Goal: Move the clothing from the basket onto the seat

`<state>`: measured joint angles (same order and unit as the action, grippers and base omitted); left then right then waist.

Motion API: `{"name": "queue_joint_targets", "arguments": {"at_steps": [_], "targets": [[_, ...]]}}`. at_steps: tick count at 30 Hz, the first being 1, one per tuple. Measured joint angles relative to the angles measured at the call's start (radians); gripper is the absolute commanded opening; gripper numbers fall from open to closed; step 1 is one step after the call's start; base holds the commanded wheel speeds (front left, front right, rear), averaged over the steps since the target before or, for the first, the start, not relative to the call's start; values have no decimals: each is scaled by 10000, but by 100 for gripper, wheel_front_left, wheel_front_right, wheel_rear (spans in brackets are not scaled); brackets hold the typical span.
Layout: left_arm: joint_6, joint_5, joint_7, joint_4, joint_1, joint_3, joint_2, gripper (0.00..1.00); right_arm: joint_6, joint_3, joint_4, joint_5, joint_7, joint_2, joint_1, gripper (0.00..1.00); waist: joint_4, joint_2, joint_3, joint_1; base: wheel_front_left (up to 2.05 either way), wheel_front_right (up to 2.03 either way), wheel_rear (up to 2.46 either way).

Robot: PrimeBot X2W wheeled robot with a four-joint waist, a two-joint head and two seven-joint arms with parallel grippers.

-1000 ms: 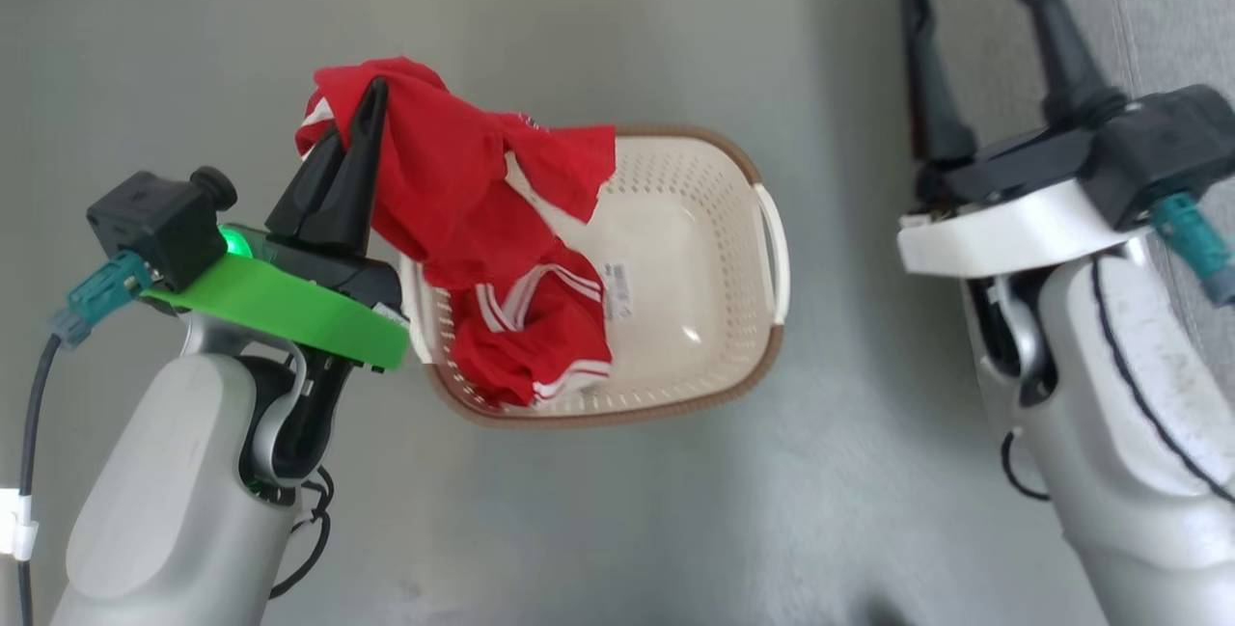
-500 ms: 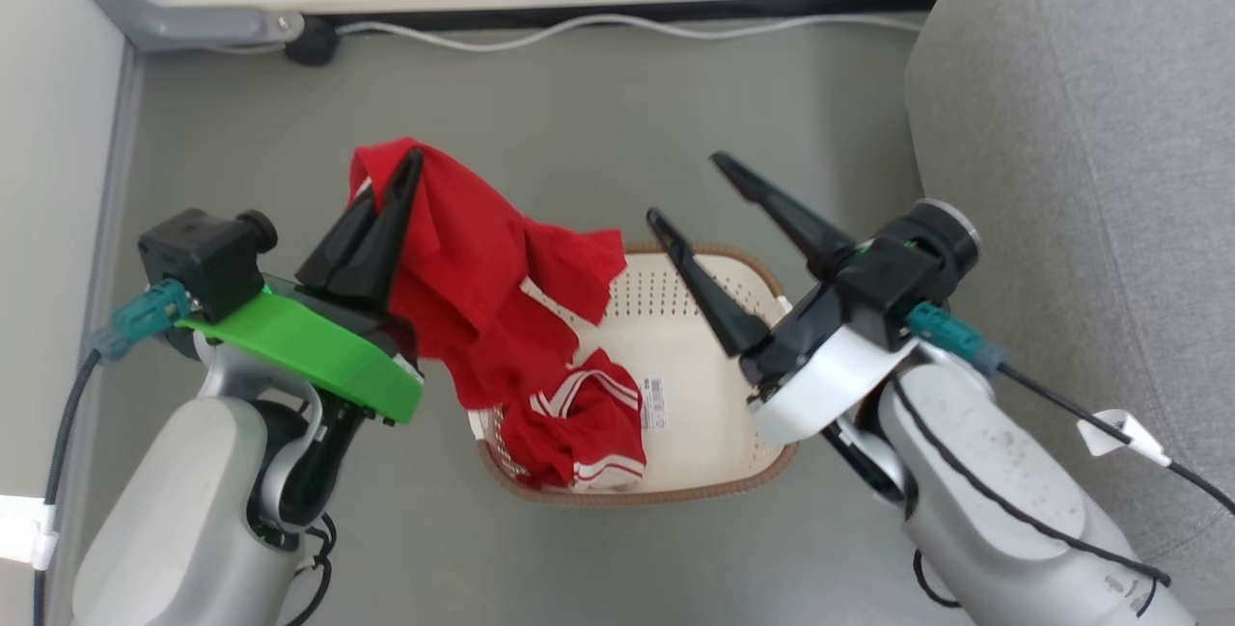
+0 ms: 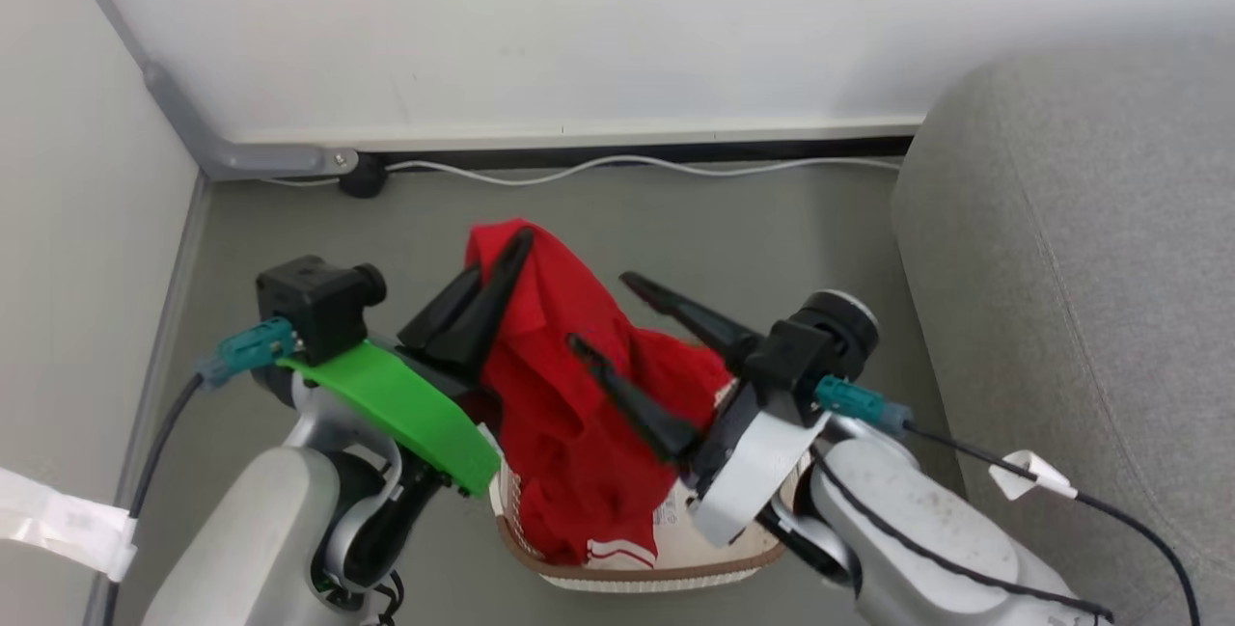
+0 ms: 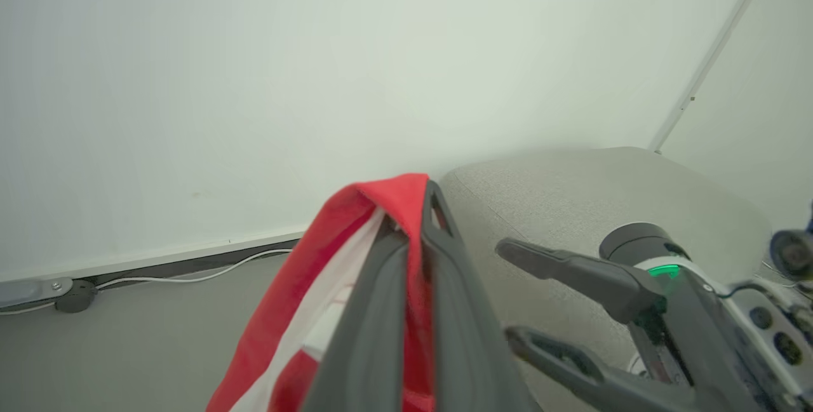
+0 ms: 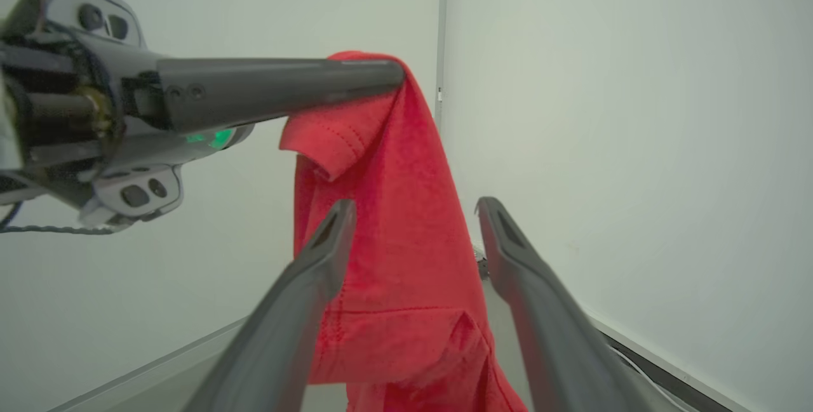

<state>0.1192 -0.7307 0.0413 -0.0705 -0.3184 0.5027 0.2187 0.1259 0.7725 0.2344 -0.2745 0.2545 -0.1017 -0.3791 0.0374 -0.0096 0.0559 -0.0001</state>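
Your left gripper (image 3: 500,255) is pinched shut on the red shirt (image 3: 560,394) right at the fingertips. The cloth drapes down from the tips, and its tail reaches toward the basket (image 3: 656,576) below. That high pinch is why it hangs long instead of bunched up.

Your right gripper (image 3: 600,310) is spread wide, with the hanging part of the shirt sitting between its fingers, out ahead of them. I can't tell if either finger actually touches fabric. My guess is it's lined up for a second grab lower down, so the tail won't drag over the rim.

The striped piece (image 3: 610,551) lies in the basket under both sets of fingers, not lifted yet. The sofa (image 3: 1061,298) is off behind the right wrist, away from where those fingers point, so you've got a swing over there ahead of you.
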Motion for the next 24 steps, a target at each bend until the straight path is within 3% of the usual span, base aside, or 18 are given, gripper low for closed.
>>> {"name": "queue_joint_targets", "arguments": {"at_steps": [7,15,16,17,24], "targets": [[0,-88,453,-767,167,468,-84,0,0,702,96,-439,-35,29,-21,100,142,0,-408,0,0,0,0],[-8,-167,920,-1411,426,725,-73,0,0,456,336,-313,-46,-257,-261,100,123,0,-507,0,0,0,0],[-8,-249,993,-1496,460,794,-82,0,0,430,364,-303,-46,-286,-268,15,113,0,-508,0,0,0,0],[-8,-362,1016,-1572,505,842,-94,0,0,389,385,-322,-46,-280,-268,0,103,0,-509,0,0,0,0],[-274,-416,1202,-1931,667,719,96,0,0,606,399,-623,-46,-134,-309,0,-84,0,-413,0,0,0,0]]}}
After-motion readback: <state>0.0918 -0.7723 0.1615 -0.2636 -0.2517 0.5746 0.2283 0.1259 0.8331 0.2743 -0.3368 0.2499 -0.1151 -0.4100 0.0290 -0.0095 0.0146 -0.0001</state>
